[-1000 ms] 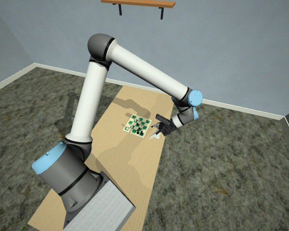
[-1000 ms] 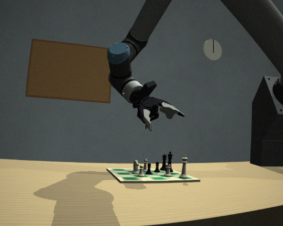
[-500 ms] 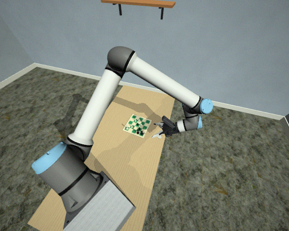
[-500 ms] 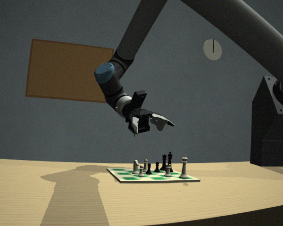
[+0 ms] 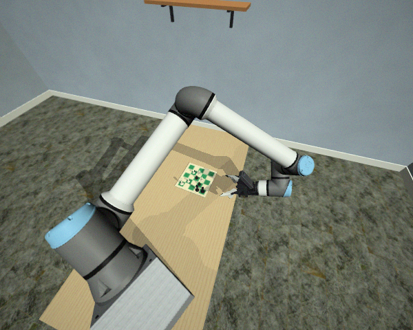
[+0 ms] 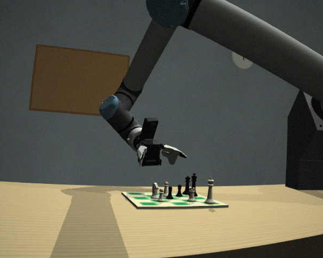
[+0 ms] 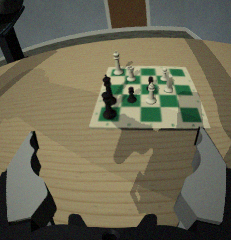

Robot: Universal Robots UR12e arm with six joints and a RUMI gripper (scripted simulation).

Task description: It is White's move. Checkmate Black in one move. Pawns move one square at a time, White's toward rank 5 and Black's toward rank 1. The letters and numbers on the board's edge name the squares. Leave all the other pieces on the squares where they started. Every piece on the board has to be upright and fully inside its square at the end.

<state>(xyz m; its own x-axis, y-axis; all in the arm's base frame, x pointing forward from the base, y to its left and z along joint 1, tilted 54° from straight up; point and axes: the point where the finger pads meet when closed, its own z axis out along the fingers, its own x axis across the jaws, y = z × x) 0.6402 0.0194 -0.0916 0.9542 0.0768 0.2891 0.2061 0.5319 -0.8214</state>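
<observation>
A small green and cream chessboard (image 5: 195, 179) lies on the wooden table; it also shows in the exterior view (image 6: 174, 199) and in the wrist view (image 7: 151, 98). White pieces on it include a tall king (image 7: 116, 63), a rook (image 7: 130, 73), a bishop (image 7: 151, 93), a knight (image 7: 168, 81) and a pawn. Black pieces include two tall ones (image 7: 109, 97) and two pawns (image 7: 131, 94). My gripper (image 5: 230, 185) (image 6: 163, 155) is open and empty. It hovers beside the board's right edge, above the table, fingers pointing toward the board.
The arm's base and its grey pedestal (image 5: 103, 262) stand at the table's near end. The table's right edge (image 5: 231, 199) runs just under the gripper. A shelf (image 5: 197, 5) hangs on the far wall.
</observation>
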